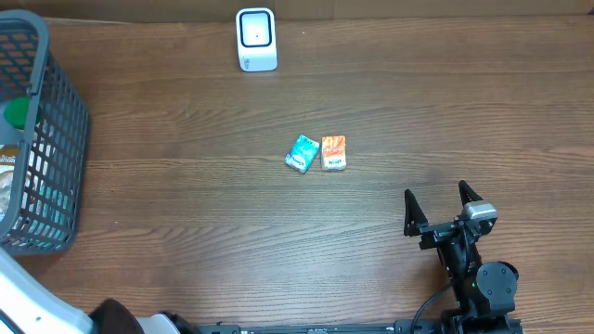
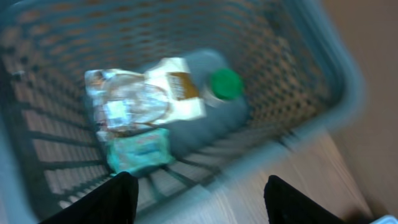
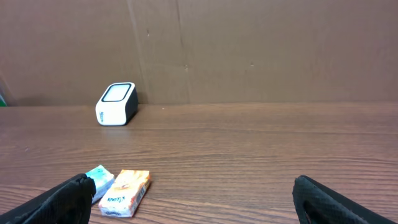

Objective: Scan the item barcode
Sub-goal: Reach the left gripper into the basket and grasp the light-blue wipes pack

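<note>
Orange packet (image 1: pixel 333 152) lies beside teal packet (image 1: pixel 301 153); well apart from right fingers (image 1: pixel 409 211).

Soft, even light covers the wooden table (image 1: pixel 186 213), with no glare and only a thin, faint shadow at the foot of the white scanner (image 1: pixel 256 39). The overhead and right wrist views are sharp. The left wrist view is smeared by motion blur, so the basket (image 2: pixel 323 56) and its contents look soft and streaked.

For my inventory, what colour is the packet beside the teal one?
Orange; the packet shows best in the right wrist view.
</note>
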Robot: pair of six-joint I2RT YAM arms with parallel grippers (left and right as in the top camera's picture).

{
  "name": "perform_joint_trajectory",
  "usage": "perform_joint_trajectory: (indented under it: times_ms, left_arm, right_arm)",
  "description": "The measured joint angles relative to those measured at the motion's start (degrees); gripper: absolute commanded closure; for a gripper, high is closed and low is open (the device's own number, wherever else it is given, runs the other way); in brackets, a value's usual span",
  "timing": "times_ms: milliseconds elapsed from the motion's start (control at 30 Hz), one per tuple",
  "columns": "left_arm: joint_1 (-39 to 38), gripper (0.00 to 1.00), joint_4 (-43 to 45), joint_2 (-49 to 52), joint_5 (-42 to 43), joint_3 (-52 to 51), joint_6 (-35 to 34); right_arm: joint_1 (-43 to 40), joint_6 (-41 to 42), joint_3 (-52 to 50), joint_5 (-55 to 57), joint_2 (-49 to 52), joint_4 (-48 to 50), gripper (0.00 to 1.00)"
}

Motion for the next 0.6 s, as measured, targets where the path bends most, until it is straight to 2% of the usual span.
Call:
perform_joint_trajectory:
  times_ms: [200,600]
  left_arm:
    - [9.4,0.40,-0.7,7.5,2.6,-3.0,0.2]
    - [10.3,0.40,3.6,16.1,-1.5,-14.8,2.0]
  right_arm:
    - [0.0,0.0,0.0,0.0,0.0,0.1,0.00]
    - [0.0,0.0,0.0,0.0,0.0,0.0,0.00]
